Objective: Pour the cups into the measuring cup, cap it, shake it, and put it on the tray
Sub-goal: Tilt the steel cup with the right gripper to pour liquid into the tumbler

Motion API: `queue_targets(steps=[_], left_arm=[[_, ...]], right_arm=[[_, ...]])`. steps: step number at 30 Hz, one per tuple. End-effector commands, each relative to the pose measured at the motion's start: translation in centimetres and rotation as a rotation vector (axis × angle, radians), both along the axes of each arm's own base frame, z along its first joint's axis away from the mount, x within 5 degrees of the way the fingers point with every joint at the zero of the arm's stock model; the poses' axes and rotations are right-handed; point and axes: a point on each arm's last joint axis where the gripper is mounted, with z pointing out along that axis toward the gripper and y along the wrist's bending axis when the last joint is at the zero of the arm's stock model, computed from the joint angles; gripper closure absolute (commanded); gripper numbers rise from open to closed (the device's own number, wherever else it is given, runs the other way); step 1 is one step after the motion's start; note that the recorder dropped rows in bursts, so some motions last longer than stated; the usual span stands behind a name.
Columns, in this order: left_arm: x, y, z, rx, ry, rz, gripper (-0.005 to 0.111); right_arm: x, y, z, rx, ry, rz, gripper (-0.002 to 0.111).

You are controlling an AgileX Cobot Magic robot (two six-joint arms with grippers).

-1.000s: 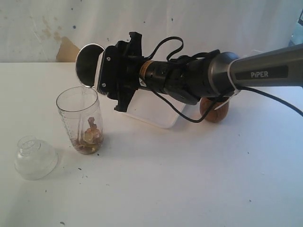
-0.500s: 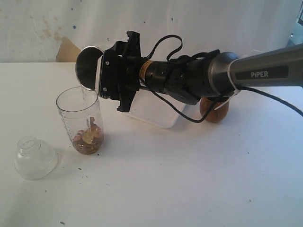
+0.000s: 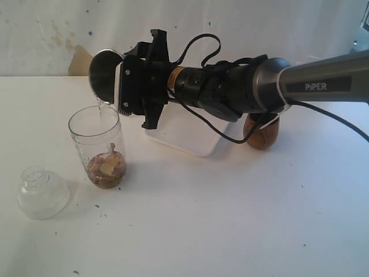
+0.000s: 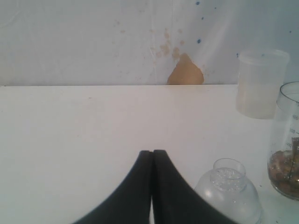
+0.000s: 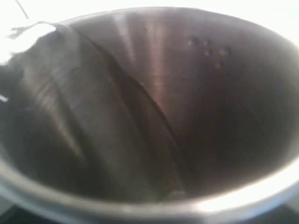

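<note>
— Measuring cup (image 3: 97, 147) at nine o'clock on the surface (image 3: 230, 219); right hand (image 3: 118, 83) clamped on the tilted steel tumbler (image 3: 104, 75) above it?
— Yes; left hand (image 4: 153, 156) is together. Any drift could send the stream past the rim.

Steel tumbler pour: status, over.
Right fingers clamped on tilted stainless-steel tumbler, stream falling into tall clear measuring cup. Left fingers shut, empty. Clear domed cap off, beside cup. Nothing blocking the pour.
</note>
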Motion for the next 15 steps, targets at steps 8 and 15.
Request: queue_targets(steps=[8, 15], left_arm=[[0.01, -0.01, -0.08, 0.0, -0.01, -0.001, 0.107], [0.01, -0.01, -0.08, 0.0, -0.01, -0.001, 0.107]], right_arm=[[0.16, 0.26, 2.07, -0.008, -0.107, 0.027, 0.108], [0.17, 0.23, 2.02, -0.04, -0.128, 0.032, 0.108]])
